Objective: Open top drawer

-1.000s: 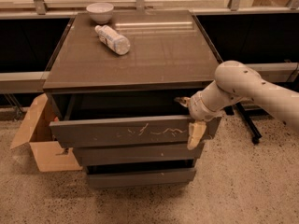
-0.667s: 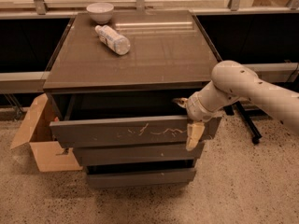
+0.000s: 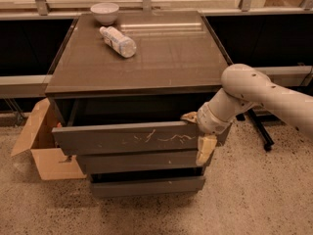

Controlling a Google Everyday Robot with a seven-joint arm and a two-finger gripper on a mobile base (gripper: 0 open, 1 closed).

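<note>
The top drawer (image 3: 122,138) is a wide dark grey-brown front with pale scratch marks. It stands pulled out a little from the cabinet, with a dark gap above it. My gripper (image 3: 198,133) is at the drawer's right end. One tan finger (image 3: 190,116) reaches over the top edge behind the front. The other finger (image 3: 206,151) hangs down in front of it, so the front sits between them. My white arm (image 3: 254,89) comes in from the right.
Two narrower drawer fronts (image 3: 142,161) sit below. On the cabinet top (image 3: 161,58) lie a plastic bottle (image 3: 118,41) and a white bowl (image 3: 104,12). An open cardboard box (image 3: 41,146) stands at the left. A chair base (image 3: 261,136) is on the floor at the right.
My gripper has shifted slightly away from the cabinet at the drawer's right end. The drawer stands out about as far as before.
</note>
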